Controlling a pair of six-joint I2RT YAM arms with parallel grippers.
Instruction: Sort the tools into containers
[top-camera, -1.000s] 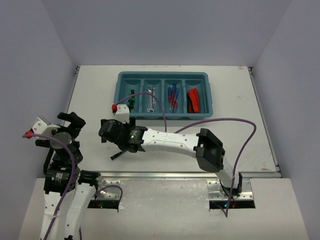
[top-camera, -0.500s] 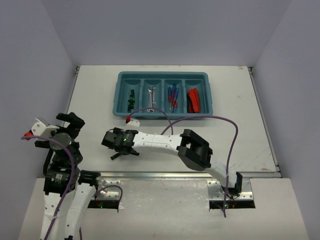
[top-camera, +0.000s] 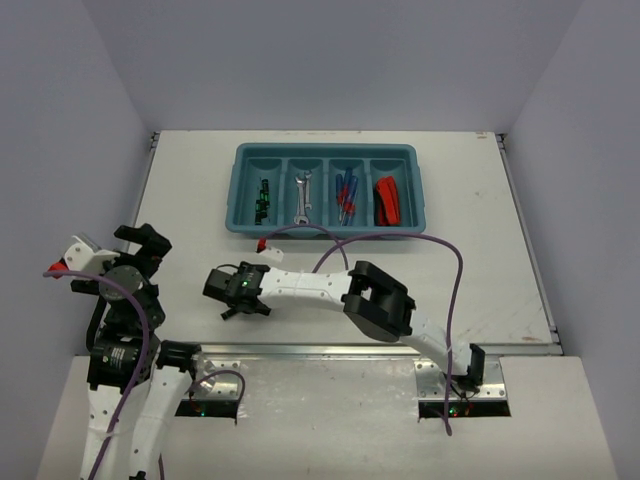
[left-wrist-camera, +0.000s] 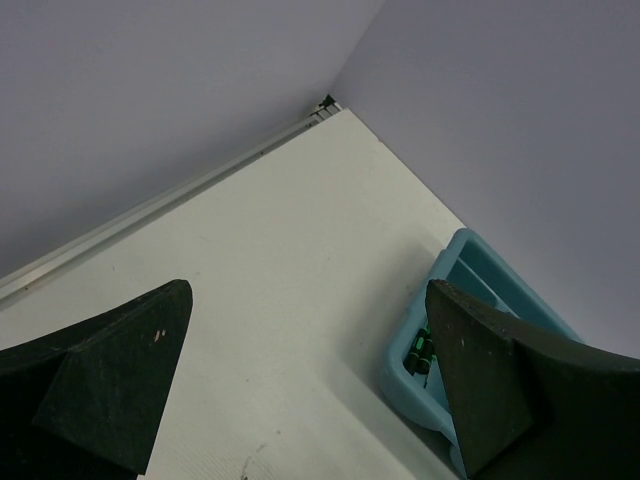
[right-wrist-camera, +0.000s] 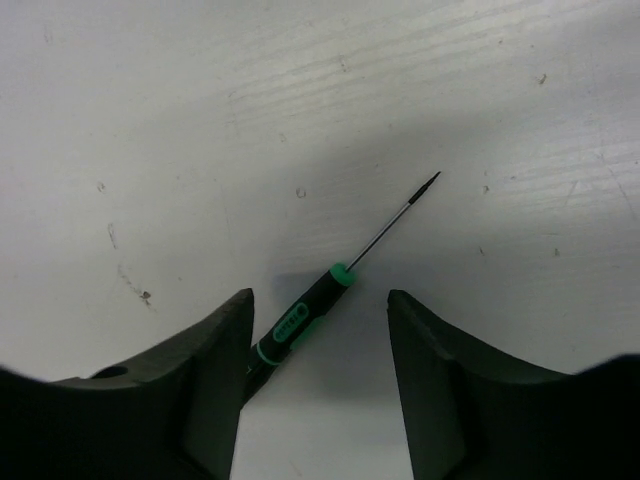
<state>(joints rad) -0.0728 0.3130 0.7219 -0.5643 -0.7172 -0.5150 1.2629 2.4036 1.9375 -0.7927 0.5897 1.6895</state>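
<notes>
The precision screwdriver (right-wrist-camera: 300, 312) lies on the bench (right-wrist-camera: 150, 100) between the jaws of the right gripper (right-wrist-camera: 318, 298), tip pointing away. The tray (top-camera: 325, 229) sits farther back, well apart from that gripper.

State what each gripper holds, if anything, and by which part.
Nothing is held. The jaws of the right gripper stand apart astride the handle of the thin black-and-green precision screwdriver lying on the white table. The left gripper hangs open, empty.

With right end effector (right-wrist-camera: 320, 300) low and parted, left end effector (left-wrist-camera: 308, 290) gapes.
</notes>
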